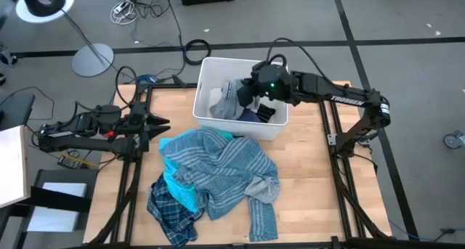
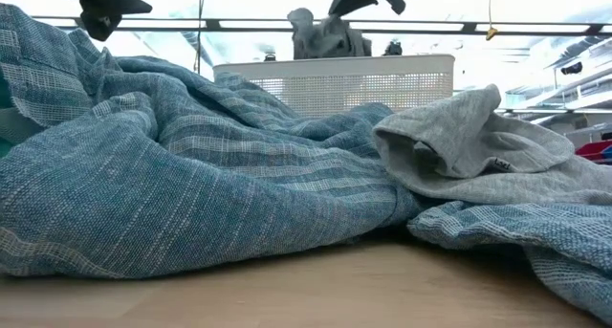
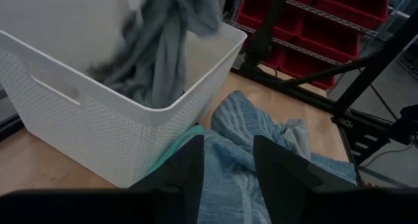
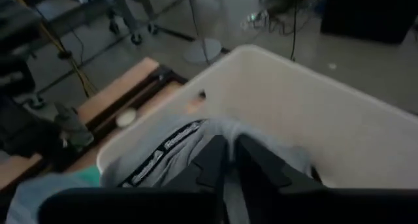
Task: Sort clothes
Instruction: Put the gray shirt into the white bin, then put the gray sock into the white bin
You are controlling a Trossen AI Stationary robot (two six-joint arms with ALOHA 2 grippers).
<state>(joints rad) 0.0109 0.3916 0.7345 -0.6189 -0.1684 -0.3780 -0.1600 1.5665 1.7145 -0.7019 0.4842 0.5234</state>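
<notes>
The clothes lie in a heap on the table's middle: a blue-grey striped shirt (image 1: 218,162) on top, a turquoise piece (image 1: 178,187), a navy plaid shirt (image 1: 171,209) and a grey top (image 1: 263,187). My right gripper (image 1: 247,93) is over the white bin (image 1: 207,71) at the far edge, shut on a grey garment (image 1: 227,104). The garment also shows in the left wrist view (image 3: 157,48) and the low view (image 2: 330,36). My left gripper (image 3: 228,178) is open and empty at the table's left, beside the heap, pointing toward the bin. My right gripper pinches the grey garment's upper part (image 4: 196,145) between its two fingers, coming from above over the bin. The garment hangs slack below the fingers, and its lower end (image 3: 130,80) reaches down inside the bin.
A dark item (image 1: 263,112) lies in the bin's right part. The heap covers the table's middle and near part. Bare wood (image 1: 305,176) shows on the table's right side. Floor stands and cables lie beyond the far edge.
</notes>
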